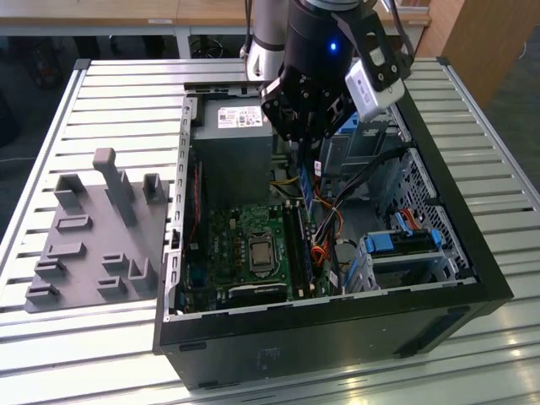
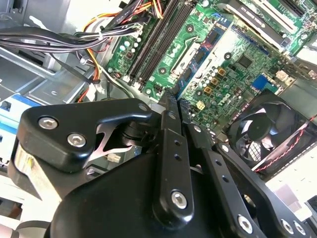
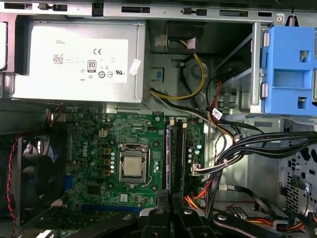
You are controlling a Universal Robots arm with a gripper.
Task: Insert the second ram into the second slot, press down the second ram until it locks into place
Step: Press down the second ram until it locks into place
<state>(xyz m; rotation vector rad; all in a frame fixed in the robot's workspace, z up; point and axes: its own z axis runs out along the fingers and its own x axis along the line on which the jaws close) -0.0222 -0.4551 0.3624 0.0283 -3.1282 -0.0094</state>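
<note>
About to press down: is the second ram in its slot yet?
Out: the gripper holds the second ram above the motherboard, clear of its slots.

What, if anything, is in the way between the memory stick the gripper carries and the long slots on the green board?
Nothing visible. The gripper holds the memory stick above the slots, with open space beneath it. The black cables run beside the slots, not across them.

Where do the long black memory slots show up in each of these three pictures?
Exterior view: the memory slots run along the green motherboard, on its side toward the exterior view's right.
Second wrist view: memory slots lie between the motherboard and the coloured wires.
First wrist view: memory slots sit beside the processor.
Shared landmark: the green motherboard.
</note>
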